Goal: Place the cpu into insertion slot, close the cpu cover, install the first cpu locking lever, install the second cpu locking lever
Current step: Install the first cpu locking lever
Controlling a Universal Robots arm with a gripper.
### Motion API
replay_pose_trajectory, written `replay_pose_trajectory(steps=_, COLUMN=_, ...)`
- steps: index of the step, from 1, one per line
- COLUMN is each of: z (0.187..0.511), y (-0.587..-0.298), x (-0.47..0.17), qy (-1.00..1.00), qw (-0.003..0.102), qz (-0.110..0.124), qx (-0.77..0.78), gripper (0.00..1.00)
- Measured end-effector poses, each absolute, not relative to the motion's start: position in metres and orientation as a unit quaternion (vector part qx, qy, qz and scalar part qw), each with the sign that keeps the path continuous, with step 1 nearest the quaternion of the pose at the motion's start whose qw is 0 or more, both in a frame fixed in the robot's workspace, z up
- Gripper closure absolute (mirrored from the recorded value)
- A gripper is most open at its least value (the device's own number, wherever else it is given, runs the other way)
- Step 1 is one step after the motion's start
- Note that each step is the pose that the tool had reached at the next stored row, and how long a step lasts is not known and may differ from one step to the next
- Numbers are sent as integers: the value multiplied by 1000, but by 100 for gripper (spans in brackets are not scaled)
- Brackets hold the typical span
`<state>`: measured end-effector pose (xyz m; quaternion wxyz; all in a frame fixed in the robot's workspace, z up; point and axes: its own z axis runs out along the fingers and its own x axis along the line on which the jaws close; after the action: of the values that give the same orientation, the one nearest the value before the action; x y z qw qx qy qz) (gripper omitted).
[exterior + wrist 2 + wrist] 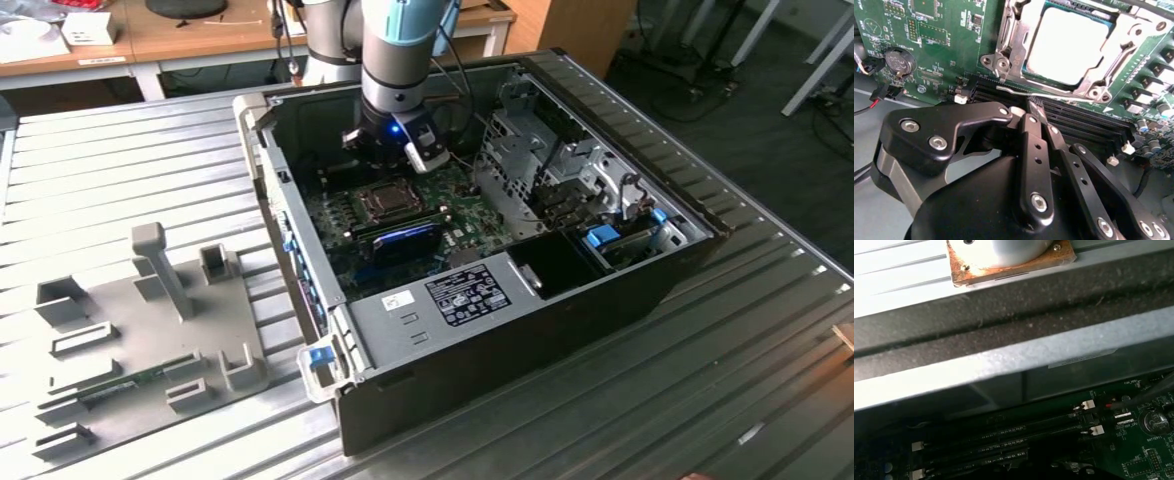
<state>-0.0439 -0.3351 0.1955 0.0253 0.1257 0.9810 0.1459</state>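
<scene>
In the second wrist view the cpu (pixel 1069 45) lies flat in the insertion slot (pixel 999 62), its pale top showing through the cut-out of the silvery cpu cover (pixel 1134 35), which lies down over it. A thin wire locking lever (pixel 1054 95) runs along the slot's edge nearest my gripper (pixel 1035 111). The black fingers are shut together, with their tip just beside this lever and nothing visibly clamped. In the exterior view my gripper (pixel 400 150) hangs inside the open computer case, right above the insertion slot (pixel 387 202).
Long black memory slots (pixel 1094 122) lie between the gripper and the socket, and also show in the first wrist view (pixel 1004 432). A coin battery (pixel 900 61) sits on the green board. The case wall (pixel 1029 355) and the drive cage (pixel 534 150) hem in the arm. A grey fixture plate (pixel 147 330) lies at the exterior view's left.
</scene>
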Motion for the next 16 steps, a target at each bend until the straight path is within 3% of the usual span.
replay_pose_trajectory(steps=16, z=197, y=-326, x=-44, qy=981, qw=25, qz=146, qx=126, gripper=90)
